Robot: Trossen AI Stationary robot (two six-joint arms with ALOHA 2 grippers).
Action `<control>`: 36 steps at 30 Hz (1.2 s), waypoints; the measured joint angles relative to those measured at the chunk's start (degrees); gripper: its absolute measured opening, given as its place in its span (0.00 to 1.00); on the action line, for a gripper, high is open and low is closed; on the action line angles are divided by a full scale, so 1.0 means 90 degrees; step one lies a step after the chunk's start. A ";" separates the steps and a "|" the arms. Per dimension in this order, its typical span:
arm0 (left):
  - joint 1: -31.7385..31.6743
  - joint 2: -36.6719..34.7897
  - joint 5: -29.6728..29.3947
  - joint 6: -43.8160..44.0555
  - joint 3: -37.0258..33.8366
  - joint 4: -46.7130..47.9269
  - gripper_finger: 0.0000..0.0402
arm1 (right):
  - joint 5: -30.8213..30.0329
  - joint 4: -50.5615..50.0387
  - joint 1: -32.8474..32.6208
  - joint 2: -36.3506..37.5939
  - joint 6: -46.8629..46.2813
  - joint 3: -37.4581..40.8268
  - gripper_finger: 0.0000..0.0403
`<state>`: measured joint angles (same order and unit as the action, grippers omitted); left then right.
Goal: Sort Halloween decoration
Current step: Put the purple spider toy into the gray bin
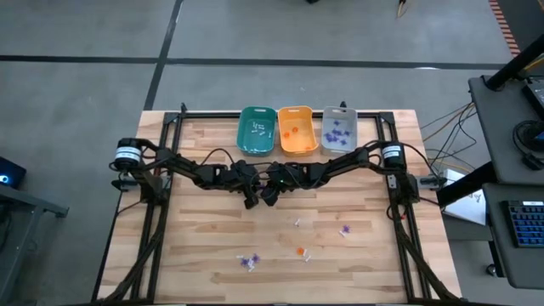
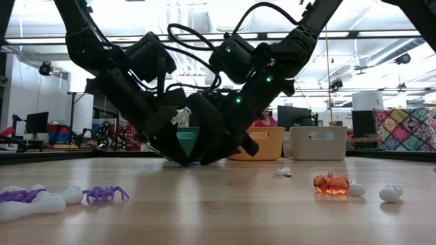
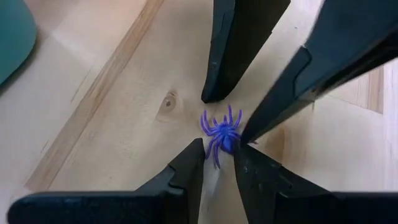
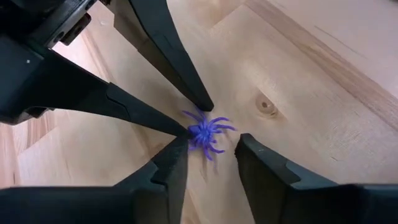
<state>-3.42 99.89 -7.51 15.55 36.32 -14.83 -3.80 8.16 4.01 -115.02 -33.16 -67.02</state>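
We judge the sort partly done. In the high view the teal bin (image 1: 256,130), orange bin (image 1: 297,129) and grey bin (image 1: 339,129) sit side by side at upper centre, each with a few trinkets in it: pale ones, orange ones and purple ones in that order. Still loose on the wooden table (image 1: 195,246) are a purple cluster (image 1: 248,261) at lower centre, an orange piece (image 1: 300,251) with white bits beside it, and another purple piece (image 1: 345,230) to the right of centre.

Both arms meet at the middle of the frame, just below the bins. The left gripper (image 3: 217,155) and right gripper (image 4: 210,149) stand fingertip to fingertip around one purple spider (image 3: 221,133), which lies flat on the wood. Each pair of jaws is parted by a narrow gap with the spider between the tips; the left tips look to be touching it, but neither clearly has it lifted, and we cannot say for certain that either has a hold.

Room is tight here: four fingertips crowd one tiny thing, so either arm should back out along its own line. Below, the table is wide, with the loose pieces well apart and clear of the edges.
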 joint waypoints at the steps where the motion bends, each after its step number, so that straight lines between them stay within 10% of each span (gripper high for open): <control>1: 0.0000 -0.0046 0.0007 -0.0008 -0.0002 0.0012 0.19 | 0.0013 0.0000 0.0000 0.0000 0.0003 -0.0003 0.30; 11: 0.0000 -0.0128 0.0012 -0.0037 -0.0015 -0.0074 0.19 | 0.0098 0.0007 0.0002 -0.0017 0.0437 -0.0002 0.03; 36: 0.0413 -0.2404 -0.0002 0.0072 -0.0131 0.0770 0.19 | -0.0439 -0.1034 -0.0117 0.0766 0.1115 0.0012 0.02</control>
<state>0.30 78.25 -7.53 16.20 35.14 -7.90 -7.75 -1.15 2.96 -108.13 -23.12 -66.92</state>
